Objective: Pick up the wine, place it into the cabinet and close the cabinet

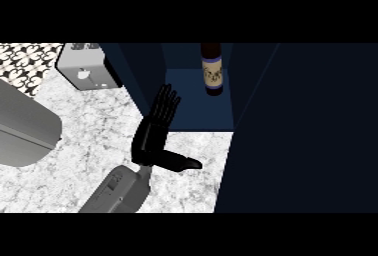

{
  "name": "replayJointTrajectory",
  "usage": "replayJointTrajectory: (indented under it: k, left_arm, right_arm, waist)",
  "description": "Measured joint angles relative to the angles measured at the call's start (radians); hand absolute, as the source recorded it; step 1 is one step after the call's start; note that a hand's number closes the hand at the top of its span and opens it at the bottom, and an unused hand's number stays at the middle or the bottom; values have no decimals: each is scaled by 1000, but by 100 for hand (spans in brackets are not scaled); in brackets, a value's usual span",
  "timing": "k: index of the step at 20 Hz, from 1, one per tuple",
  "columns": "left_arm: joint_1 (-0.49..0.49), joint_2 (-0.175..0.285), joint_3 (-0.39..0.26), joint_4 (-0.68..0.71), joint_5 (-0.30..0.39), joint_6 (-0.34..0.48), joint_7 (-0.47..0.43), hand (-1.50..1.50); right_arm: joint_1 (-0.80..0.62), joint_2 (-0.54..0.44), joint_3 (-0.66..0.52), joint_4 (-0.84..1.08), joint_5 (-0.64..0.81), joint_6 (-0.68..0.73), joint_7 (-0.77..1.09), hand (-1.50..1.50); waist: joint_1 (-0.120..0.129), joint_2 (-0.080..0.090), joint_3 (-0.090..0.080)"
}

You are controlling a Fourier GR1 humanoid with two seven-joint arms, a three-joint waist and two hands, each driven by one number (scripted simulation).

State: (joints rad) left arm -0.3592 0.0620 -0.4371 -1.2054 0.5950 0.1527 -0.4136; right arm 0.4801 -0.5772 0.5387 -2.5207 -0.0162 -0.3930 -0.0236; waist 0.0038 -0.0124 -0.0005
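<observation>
One hand showing: my left hand (155, 135), on its grey forearm (118, 192) coming in from the near edge.
Hand state: fingers straight and pointing far, thumb out to the right; I have nothing in it.
Wine bottle (212, 70): upright on the blue shelf inside the cabinet (192, 107), just far and right of my fingertips, not touching them.
Cabinet door (303, 130): open, a dark panel filling the right side.
Counter (66, 165): white marble, with a white appliance (85, 72) at far left.
</observation>
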Motion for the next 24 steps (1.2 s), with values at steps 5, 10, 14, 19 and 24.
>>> replayJointTrajectory:
  k: [5,10,14,19,24]
  left_arm:
    - [153,60,-11,-173,17,-22,20,-150]
    - [259,125,14,-256,38,-80,0,-150]
    - [295,174,58,-273,50,-126,-25,-150]
    - [346,245,117,-294,67,-180,-49,-150]
    - [399,320,187,-338,100,-229,-48,-150]
  right_arm:
    - [1,-41,-25,1,0,28,0,-150]
    - [13,-79,-14,2,-2,81,-28,-150]
    - [0,-110,16,4,-7,141,-27,-150]
    - [-16,-170,76,7,-13,251,-43,150]
    - [-32,-185,121,6,-15,288,-29,150]
  waist:
    - [-1,3,0]
    - [-7,5,0]
    - [-5,8,0]
    - [-2,8,-1]
    - [-1,8,-1]
